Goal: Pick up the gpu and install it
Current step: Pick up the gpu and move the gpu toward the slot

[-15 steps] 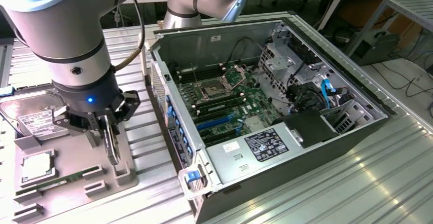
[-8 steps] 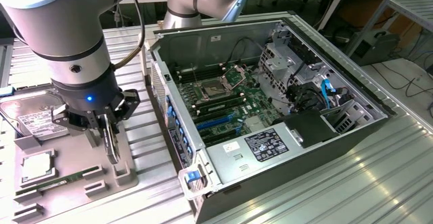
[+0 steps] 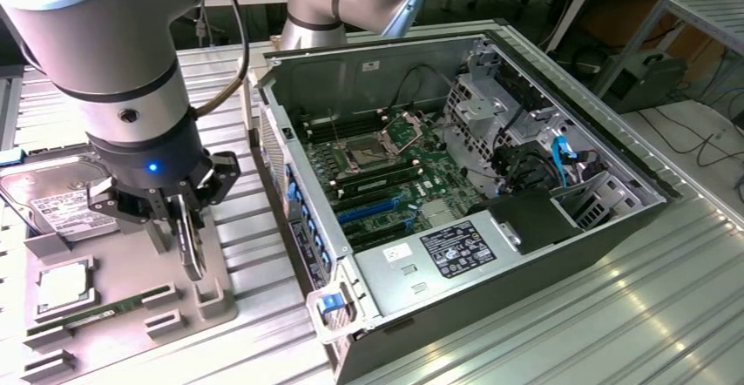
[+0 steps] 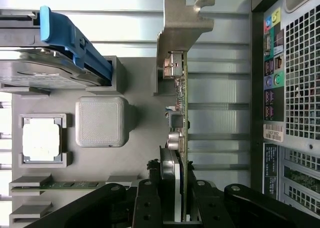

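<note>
The pincer (image 4: 181, 188) is grasping the gpu (image 4: 183, 102) on edge. In the exterior view its long axis is running twelve-to-six, and the computer case (image 3: 348, 80) is lying at three o'clock.

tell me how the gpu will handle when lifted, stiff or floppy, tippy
Probably stiff: the gpu shows as a straight thin board with a metal bracket. Standing on edge in the gripper, it would likely tip if released. Its exposed small parts look fragile.
</note>
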